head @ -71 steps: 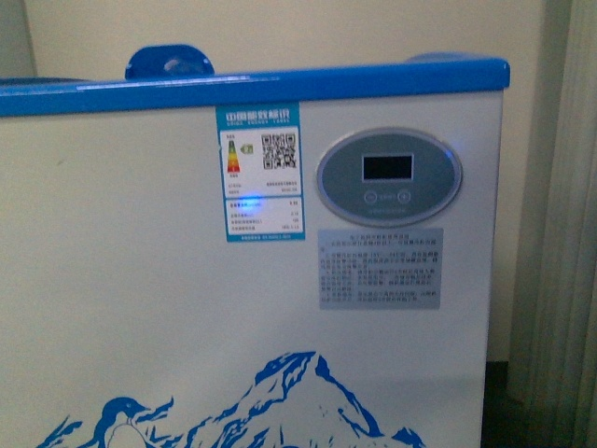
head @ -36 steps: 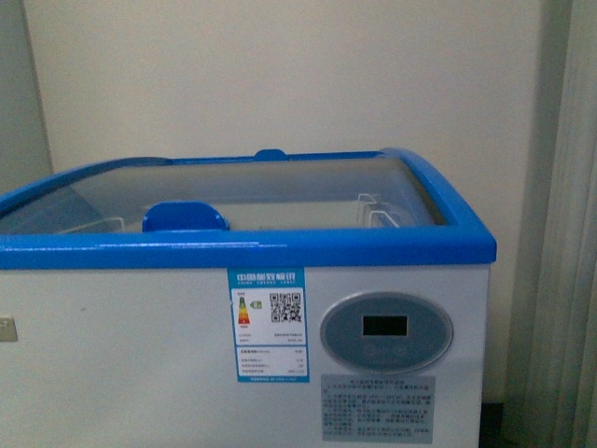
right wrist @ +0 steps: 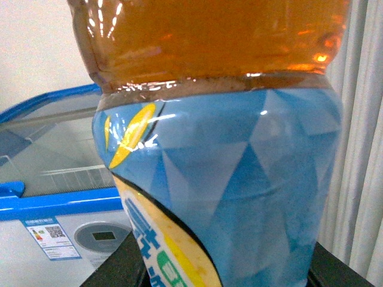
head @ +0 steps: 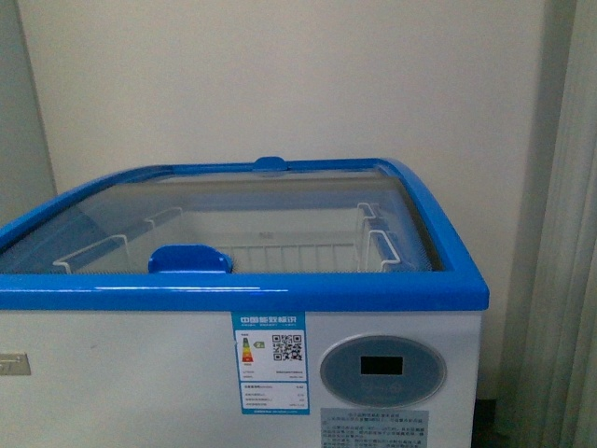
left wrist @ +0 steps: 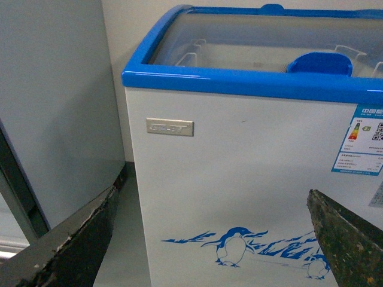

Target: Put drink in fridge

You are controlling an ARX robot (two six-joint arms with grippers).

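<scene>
A white chest fridge (head: 242,291) with a blue top rim was seen filling the lower half of the front view, against a plain wall. Its curved glass lids (head: 280,205) appeared to be drawn shut over white wire baskets (head: 308,247). A blue lid handle (head: 188,259) was seen at lower left of centre, just behind the front rim. Neither arm was shown in that view. The drink (right wrist: 227,179), a bottle of amber liquid in a blue and yellow wrapper, was seen pressed close to the right wrist camera. It was judged to be clenched in the right tool (right wrist: 224,269), whose dark parts were glimpsed either side of it. Its long axis was upright, in line with the folds of the curtain (right wrist: 359,149), and the fridge lay beyond it. The left tool (left wrist: 211,191) was released and empty, its fingers (left wrist: 90,239) spread before the penguin-printed front. The left arm was therefore judged freer to slide a lid before the drink could be lowered in.
</scene>
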